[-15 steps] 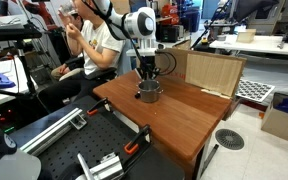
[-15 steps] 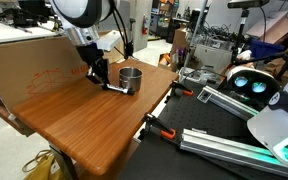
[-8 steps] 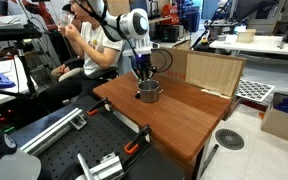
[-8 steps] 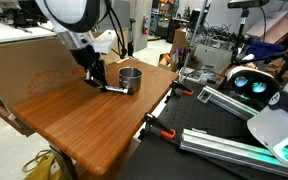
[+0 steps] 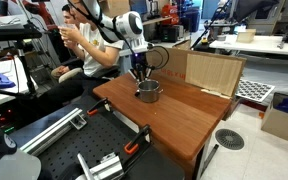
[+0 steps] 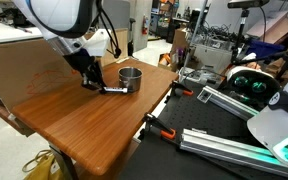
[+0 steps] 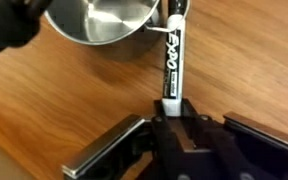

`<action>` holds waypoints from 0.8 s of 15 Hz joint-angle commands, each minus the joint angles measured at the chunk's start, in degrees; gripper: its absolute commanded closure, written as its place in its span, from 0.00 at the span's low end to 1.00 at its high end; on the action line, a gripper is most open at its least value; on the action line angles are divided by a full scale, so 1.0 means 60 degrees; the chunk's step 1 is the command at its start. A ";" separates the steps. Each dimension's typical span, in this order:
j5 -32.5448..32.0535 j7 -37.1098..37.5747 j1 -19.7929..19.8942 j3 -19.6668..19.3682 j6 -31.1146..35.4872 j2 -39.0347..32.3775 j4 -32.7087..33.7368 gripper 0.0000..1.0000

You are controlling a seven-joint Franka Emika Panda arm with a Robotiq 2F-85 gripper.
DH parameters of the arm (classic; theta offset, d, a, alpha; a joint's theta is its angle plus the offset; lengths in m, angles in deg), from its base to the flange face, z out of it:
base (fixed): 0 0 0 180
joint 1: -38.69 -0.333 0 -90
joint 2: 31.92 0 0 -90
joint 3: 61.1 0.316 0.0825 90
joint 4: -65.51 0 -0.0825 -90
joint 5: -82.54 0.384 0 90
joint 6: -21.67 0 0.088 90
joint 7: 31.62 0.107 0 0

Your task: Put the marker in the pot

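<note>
The marker, black with white lettering, lies flat on the wooden table with its far end beside the pot. The pot is a small round steel one, standing upright. My gripper has its fingers close together around the marker's near end, low over the table. In an exterior view the marker lies just in front of the pot, with the gripper tilted at its end away from the pot. In an exterior view the gripper is right beside the pot, and only the marker's end is visible there.
A large cardboard box stands along the back of the table and also shows in an exterior view. A seated person is close behind the arm. Clamps sit at the table edge.
The arm has leaned over and the wrist has shifted away from the pot, so the gripper is more tilted. The marker has turned a little with the gripper, and the pot has stayed where it was.
</note>
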 commanded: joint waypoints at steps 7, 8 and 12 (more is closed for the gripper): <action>0.0280 -0.0190 0.0018 0.0280 0.0481 -0.0131 -0.0138 0.94; 0.0293 -0.0277 0.0071 0.0333 0.0692 0.0008 -0.0316 0.94; 0.0350 -0.0497 0.0194 0.0501 0.1543 0.0438 -0.0934 0.94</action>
